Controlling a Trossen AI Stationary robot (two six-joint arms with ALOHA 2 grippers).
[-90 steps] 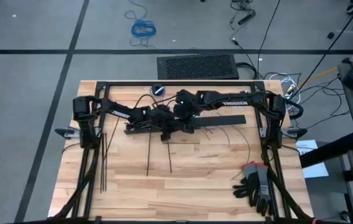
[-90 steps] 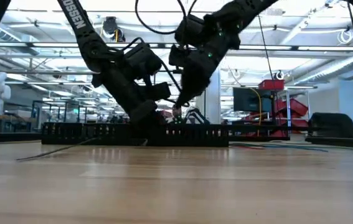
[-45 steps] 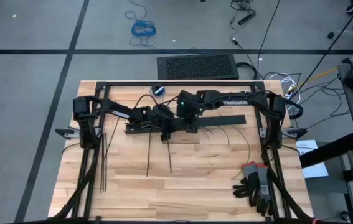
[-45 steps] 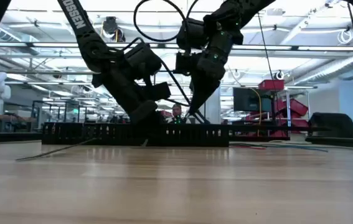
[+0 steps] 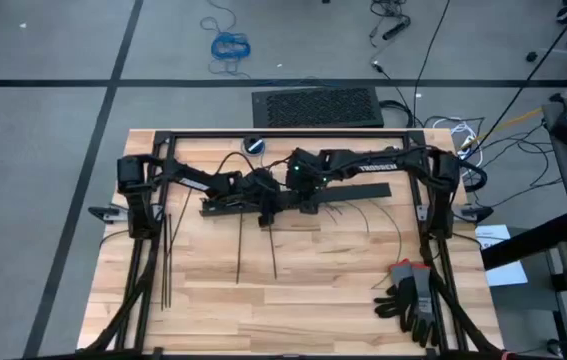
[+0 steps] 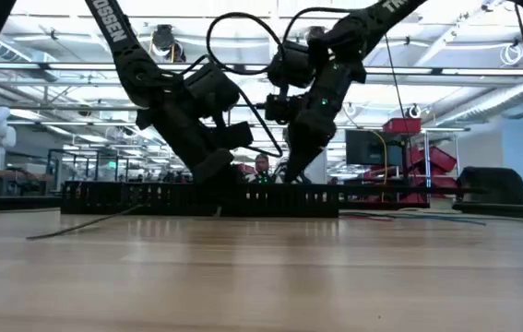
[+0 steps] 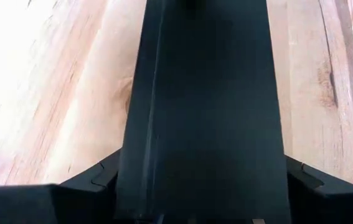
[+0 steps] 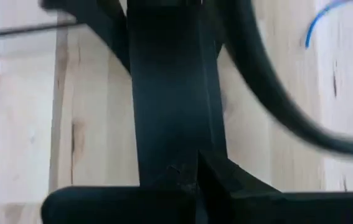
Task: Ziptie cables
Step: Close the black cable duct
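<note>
The cables [image 5: 358, 215] lie on the wooden surface [image 5: 293, 300], just beside the long black slotted bar [image 5: 363, 193], on the side near the front edge. They are very thin, bent wires, and they run mostly from the bar toward the front edge, with loose ends spreading toward the right. The zipties [image 5: 238, 245] are thin black strips. Two lie in the middle of the surface and more lie by the left frame [image 5: 168, 260]. They all point from the bar toward the front edge, so they run roughly the same way as the cables.

The left claw [image 5: 260, 196] is down low at the bar, near its middle. Its wrist view is filled by a flat black piece between the fingers [image 7: 89, 180], so it looks clenched on the bar. The right claw [image 5: 301, 192] is just beside it, tilted down over the bar. I cannot tell if it is released or clenched.

What could go wrong? The two claws are very close, so they could bump each other. The bar could slide if the left claw lets go. The wires are thin and loose, so they could slip or spread apart before a strip goes around them.

A pair of gloves [image 5: 411, 295] lies near the front right corner.
</note>
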